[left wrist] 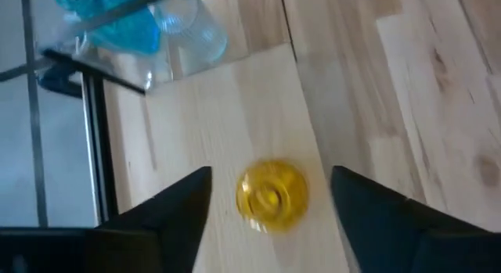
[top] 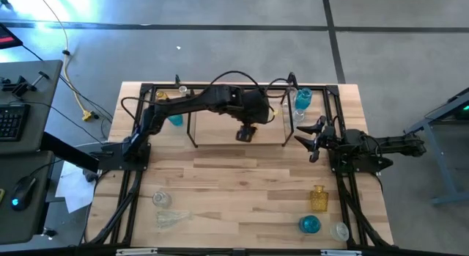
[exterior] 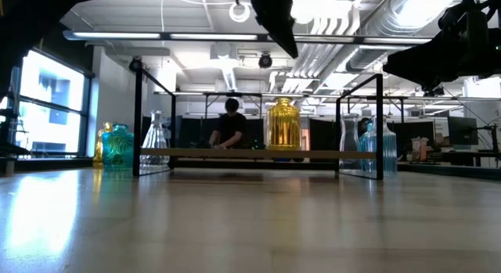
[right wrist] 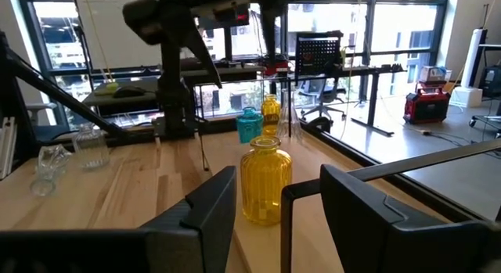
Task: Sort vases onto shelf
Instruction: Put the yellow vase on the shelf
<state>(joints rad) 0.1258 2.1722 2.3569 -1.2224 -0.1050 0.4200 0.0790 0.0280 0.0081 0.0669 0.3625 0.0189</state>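
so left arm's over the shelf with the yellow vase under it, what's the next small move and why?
Probably lift the left gripper straight up and clear. The yellow vase stands upright on the shelf floor, and the fingers sit apart well above it without touching it, so it looks released. The right gripper waits beside the shelf.

A ribbed yellow vase (right wrist: 264, 181) stands on the shelf (right wrist: 258, 242) beyond the right tool's (right wrist: 278, 206) parted fingers.

I counted three blue vases (top: 303, 100), three amber vases (top: 317, 199) and five clear vases (top: 161, 199) (one lying on its side), plus one shelf (top: 220, 133), one worktop (top: 242, 186) and two tools: left tool (left wrist: 272, 179), right tool (right wrist: 278, 179).
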